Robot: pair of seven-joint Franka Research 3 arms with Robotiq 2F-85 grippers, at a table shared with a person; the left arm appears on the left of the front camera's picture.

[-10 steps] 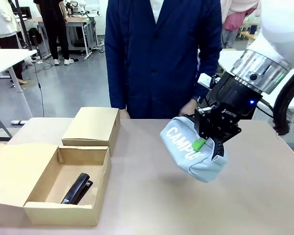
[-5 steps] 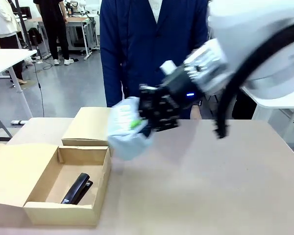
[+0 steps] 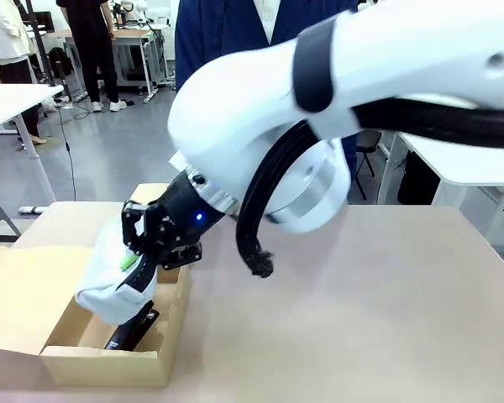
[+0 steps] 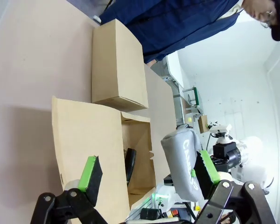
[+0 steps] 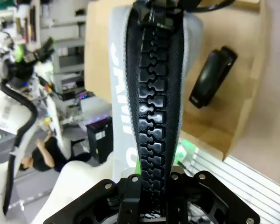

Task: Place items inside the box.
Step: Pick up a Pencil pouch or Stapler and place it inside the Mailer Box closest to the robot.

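My right gripper [image 3: 141,254] reaches across to the left and is shut on the grey zip pencil case [image 3: 109,290]. The case hangs just above the open brown box [image 3: 101,367]. A black stapler [image 3: 136,327] lies in the box, partly hidden under the case. In the right wrist view the case's black zip [image 5: 154,93] runs up from my gripper [image 5: 154,184], with the stapler [image 5: 212,77] beyond it on the box floor [image 5: 245,70]. My left gripper [image 4: 147,171] stands open; past it I see the box flap [image 4: 84,135], the stapler [image 4: 129,163] and the case [image 4: 181,161].
A smaller closed cardboard box [image 3: 143,195] stands right behind the open one, also seen as a closed box [image 4: 116,70] in the left wrist view. A person in a dark blue coat [image 3: 227,29] stands at the far edge. The bare tabletop [image 3: 361,319] spreads to the right.
My right arm has swung from the table's right side to the left, carrying the pencil case to just above the open box. The stapler has not moved.
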